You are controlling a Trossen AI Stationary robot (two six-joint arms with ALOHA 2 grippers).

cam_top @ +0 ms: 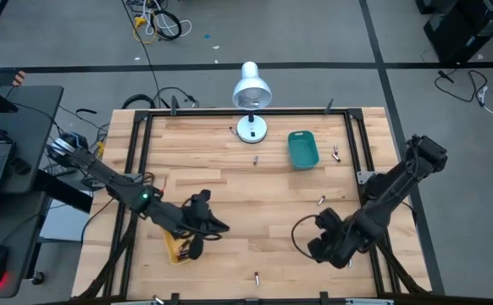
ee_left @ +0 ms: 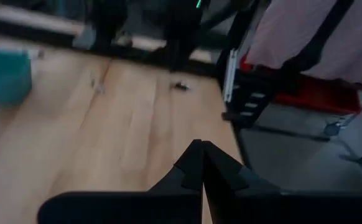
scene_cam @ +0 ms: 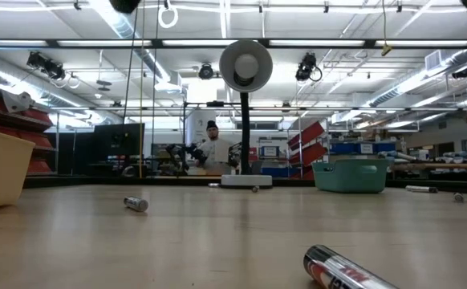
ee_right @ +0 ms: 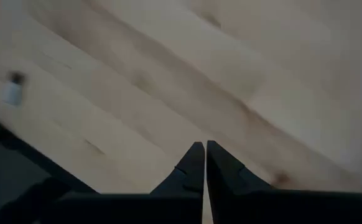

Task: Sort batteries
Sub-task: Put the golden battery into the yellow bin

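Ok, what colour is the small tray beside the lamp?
Teal; the tray shows best in the high view, right of the lamp.

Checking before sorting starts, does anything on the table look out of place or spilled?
Yes: some batteries lie scattered loose on the wooden table, not in a tray, such as one near the front edge and another beside the teal tray. Nothing looks damaged.

Light wooden plank counter (cam_top: 229,182) in a black metal frame, strewn with small items.
A white desk lamp (cam_top: 251,127) stands at the far edge, a teal plastic tray (cam_top: 303,149) just beside it, and a yellow tray (cam_top: 176,246) sits near the front left. Small dark and silvery cylindrical batteries lie scattered apart: one below the lamp (cam_top: 256,158), two right of the teal tray (cam_top: 335,153), one mid-right (cam_top: 321,200), one at the front edge (cam_top: 257,275).
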